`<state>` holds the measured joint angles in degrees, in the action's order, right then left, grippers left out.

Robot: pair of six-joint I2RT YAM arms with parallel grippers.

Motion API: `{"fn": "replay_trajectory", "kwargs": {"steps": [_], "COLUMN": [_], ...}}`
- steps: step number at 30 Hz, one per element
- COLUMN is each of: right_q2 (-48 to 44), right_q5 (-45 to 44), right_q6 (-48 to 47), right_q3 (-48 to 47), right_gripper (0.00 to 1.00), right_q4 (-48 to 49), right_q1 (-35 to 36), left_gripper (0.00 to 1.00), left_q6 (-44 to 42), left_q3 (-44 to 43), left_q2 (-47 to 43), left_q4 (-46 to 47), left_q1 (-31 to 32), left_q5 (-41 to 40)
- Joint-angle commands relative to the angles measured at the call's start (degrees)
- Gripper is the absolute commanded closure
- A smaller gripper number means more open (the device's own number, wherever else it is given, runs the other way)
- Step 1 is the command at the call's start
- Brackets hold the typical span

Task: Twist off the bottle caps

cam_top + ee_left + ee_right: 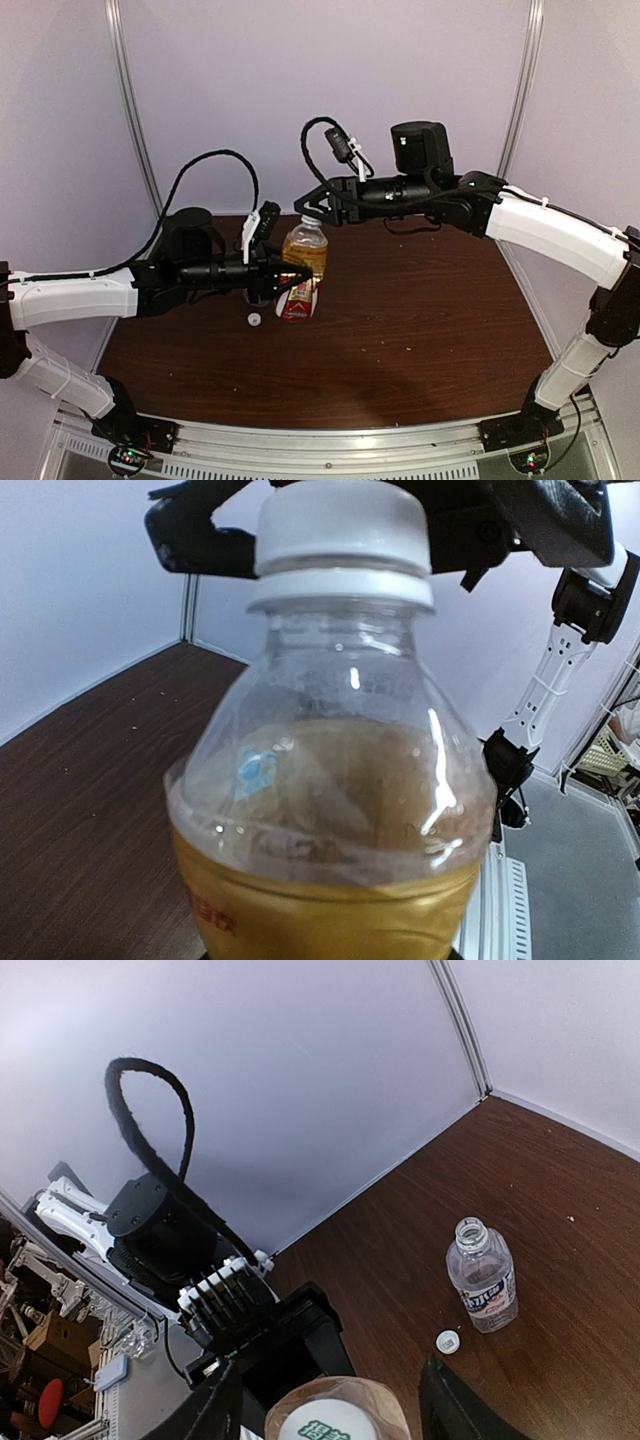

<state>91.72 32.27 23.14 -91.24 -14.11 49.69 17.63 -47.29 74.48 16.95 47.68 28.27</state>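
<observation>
The amber bottle [305, 252] with a red-yellow label is held upright above the table, its white cap [340, 525] on. My left gripper [288, 280] is shut on its lower body. In the left wrist view the bottle [330, 810] fills the frame and hides my fingers. My right gripper [311, 204] is open just above the neck, one finger on each side of the cap [335, 1425], apart from it. The clear bottle [482, 1275] with a white-blue label stands open, its loose white cap [447, 1341] on the table beside it. That cap also shows in the top view [254, 319].
The dark brown table [420, 320] has lilac walls behind and at both sides. In the top view my left arm hides most of the clear bottle. A metal rail [330, 455] runs along the near edge.
</observation>
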Motion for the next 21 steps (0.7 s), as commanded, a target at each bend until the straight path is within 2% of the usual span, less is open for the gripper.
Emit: {"fn": "replay_trajectory", "kwargs": {"steps": [1, 8, 21], "right_q2": [0.71, 0.96, 1.10], "right_q5": [-0.83, -0.23, -1.72], "right_q6": [0.43, 0.16, -0.57], "right_q3": [-2.08, -1.94, -1.07], "right_gripper": [0.45, 0.61, 0.61], "right_q4": [-0.83, -0.92, -1.70], "right_q1": [0.58, 0.67, 0.65], "left_gripper": [0.65, 0.65, 0.65], "left_q6": [-1.43, -1.73, -1.89], "left_q3": [-1.62, -1.53, -1.26], "left_q2": [-1.31, -1.69, -2.03], "left_q4": [0.83, 0.54, 0.47], "left_q1": [-0.05, -0.06, -0.05], "left_q5": [-1.81, -2.59, -2.85]}}
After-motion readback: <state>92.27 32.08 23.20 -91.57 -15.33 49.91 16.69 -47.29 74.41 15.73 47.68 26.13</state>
